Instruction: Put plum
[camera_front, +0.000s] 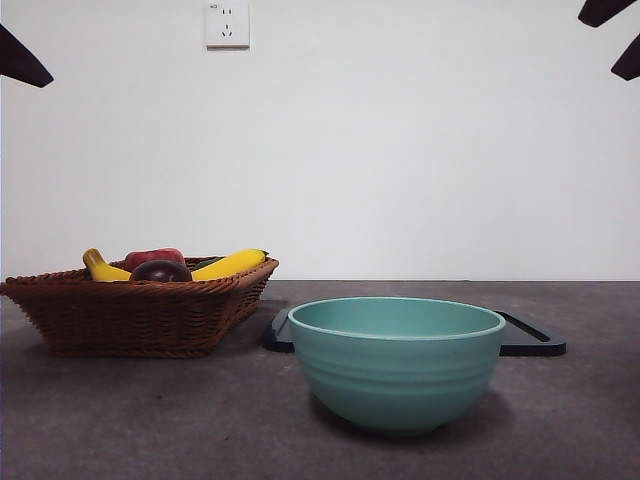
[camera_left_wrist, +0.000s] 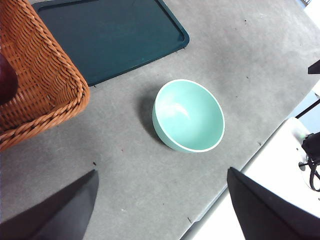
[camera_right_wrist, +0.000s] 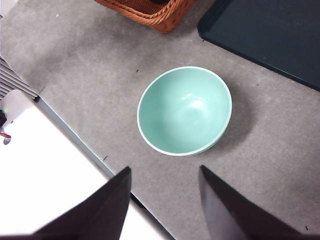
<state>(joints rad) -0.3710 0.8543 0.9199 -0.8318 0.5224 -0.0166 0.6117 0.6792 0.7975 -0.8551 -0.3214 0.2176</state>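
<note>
Empty teal bowl (camera_front: 397, 362) sits nearest, likely the receptacle; plum (camera_front: 160, 271) rests in wicker basket (camera_front: 135, 315); left gripper (camera_left_wrist: 162, 210) and right gripper (camera_right_wrist: 165, 200) spread, waiting high.

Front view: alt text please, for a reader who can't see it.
A glossy dark maroon plum lies in a brown woven wicker basket beside yellow bananas and a red fruit. A mint-green ceramic bowl stands in front of a flat dark tray on the grey table.

Front view low, level across table, both wrist views high, sharing the bowl (camera_front: 396, 362)
</note>
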